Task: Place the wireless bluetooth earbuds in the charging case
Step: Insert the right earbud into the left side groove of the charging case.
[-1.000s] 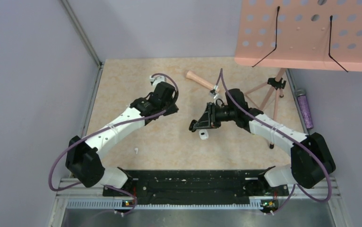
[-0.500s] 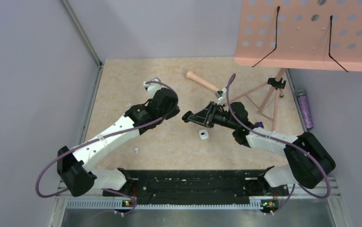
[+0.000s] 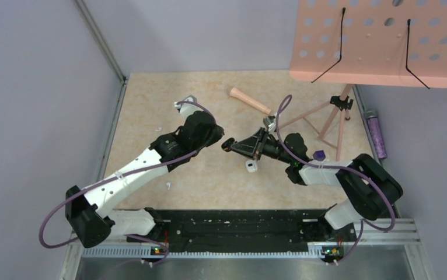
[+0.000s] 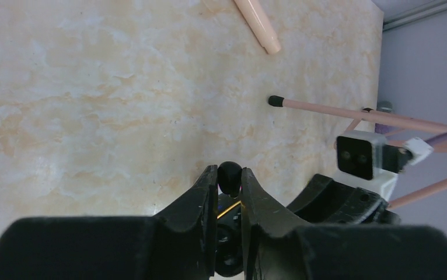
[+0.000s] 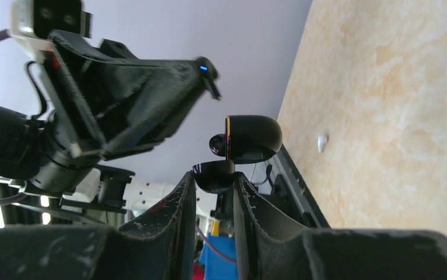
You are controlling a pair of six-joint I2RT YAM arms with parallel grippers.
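The tiny white plastic earbud (image 3: 168, 185) is judged light, slippery, best taken by its stem; left pincer (image 4: 229, 174) is closed on a small black piece, right pincer (image 5: 213, 182) is clamped on a glossy black rounded piece (image 5: 210, 170).

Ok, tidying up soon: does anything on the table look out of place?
Yes: a tiny white earbud lies loose on the table near the left arm, apart from the small white case beside the right gripper, which grips a black rounded piece.

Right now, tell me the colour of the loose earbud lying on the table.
White. The earbud shows best in the right wrist view.
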